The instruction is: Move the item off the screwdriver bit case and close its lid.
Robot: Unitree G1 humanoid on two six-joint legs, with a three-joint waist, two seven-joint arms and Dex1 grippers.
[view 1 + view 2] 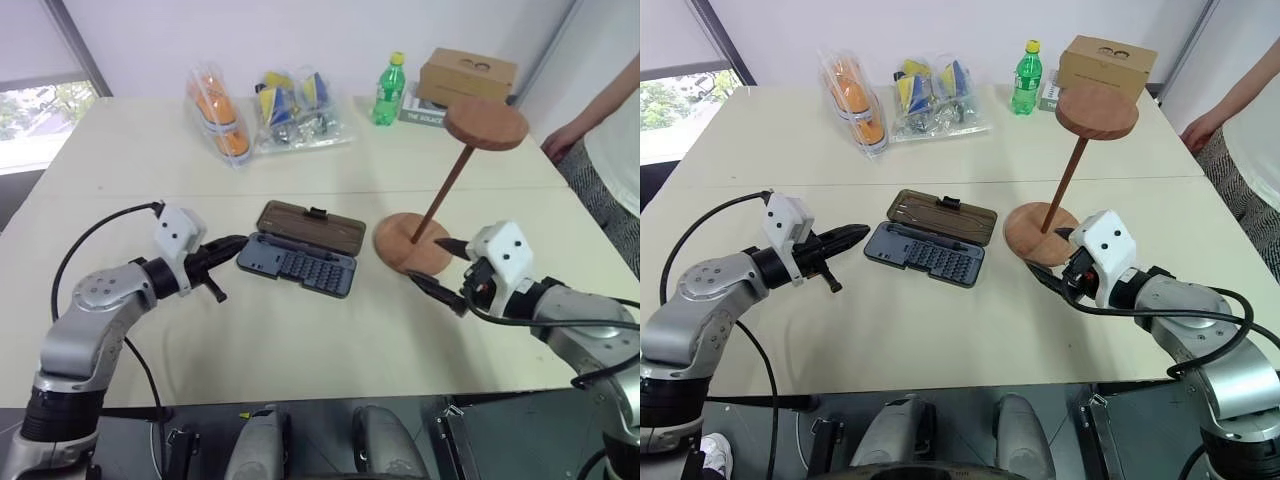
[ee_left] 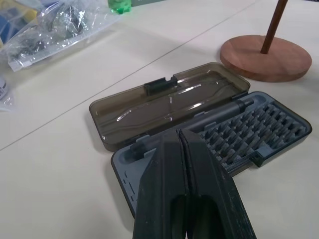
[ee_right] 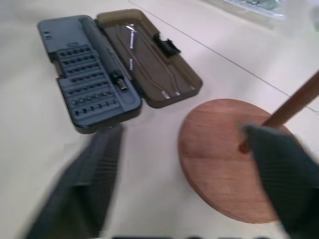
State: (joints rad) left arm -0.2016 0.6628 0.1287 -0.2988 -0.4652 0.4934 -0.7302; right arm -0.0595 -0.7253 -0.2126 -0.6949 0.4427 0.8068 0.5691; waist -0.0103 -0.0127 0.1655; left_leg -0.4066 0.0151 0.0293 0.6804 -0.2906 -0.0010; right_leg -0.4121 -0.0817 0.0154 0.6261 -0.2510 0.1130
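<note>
The item, a wooden stand, rests with its round base [image 1: 405, 248] on the table just right of the screwdriver bit case [image 1: 298, 264]. Its thin rod [image 1: 450, 185] slants up to a smaller disc [image 1: 485, 124]. The case is open, with rows of bits showing. Its smoky-brown lid [image 1: 311, 228] lies flat on the table behind it. My right gripper [image 1: 442, 268] is open at the base's near right edge, one finger over the base by the rod, the other off its rim. My left gripper [image 2: 182, 144] is shut and empty, pointing at the case's left end from just short of it.
Clear plastic bags [image 1: 295, 110] and an orange-filled bag [image 1: 218, 110] lie at the back of the table. A green bottle [image 1: 389, 90] and a cardboard box [image 1: 467, 75] stand at the back right. A person [image 1: 610, 130] stands at the table's right side.
</note>
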